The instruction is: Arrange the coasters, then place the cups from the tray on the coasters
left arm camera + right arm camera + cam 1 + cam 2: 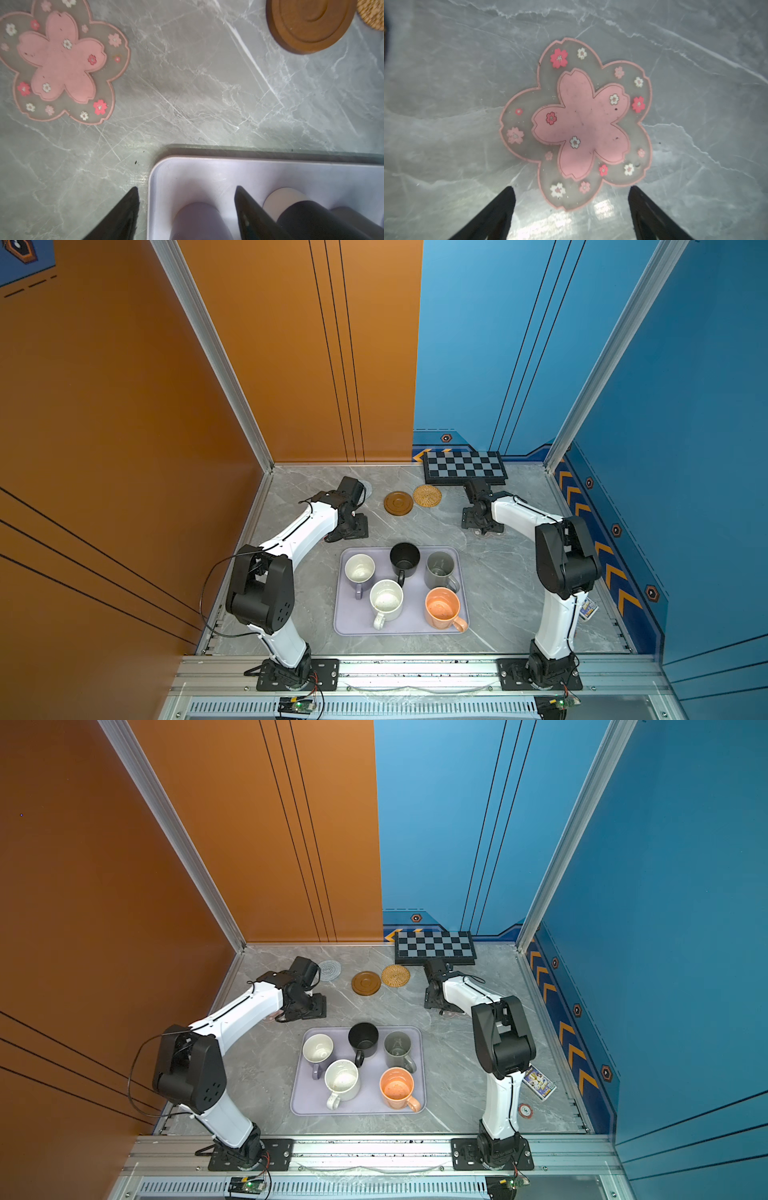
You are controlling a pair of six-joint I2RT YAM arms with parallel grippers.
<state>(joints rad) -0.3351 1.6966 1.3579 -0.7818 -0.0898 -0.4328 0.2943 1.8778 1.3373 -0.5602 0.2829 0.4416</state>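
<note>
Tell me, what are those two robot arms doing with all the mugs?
They're setting out coasters for the mugs. Both grippers are open and empty: the left gripper hovers over the lavender tray's corner, the right gripper over a pink flower coaster. Another flower coaster, a wooden disc coaster, a rattan coaster and a grey spiral coaster lie nearby. The lavender, black, grey, white speckled and orange mugs sit on the tray.

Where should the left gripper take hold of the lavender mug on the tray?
Likely its far rim, from above, one finger inside: the lavender mug stands upright and open, its handle faces the near side where the white speckled mug crowds it.
</note>
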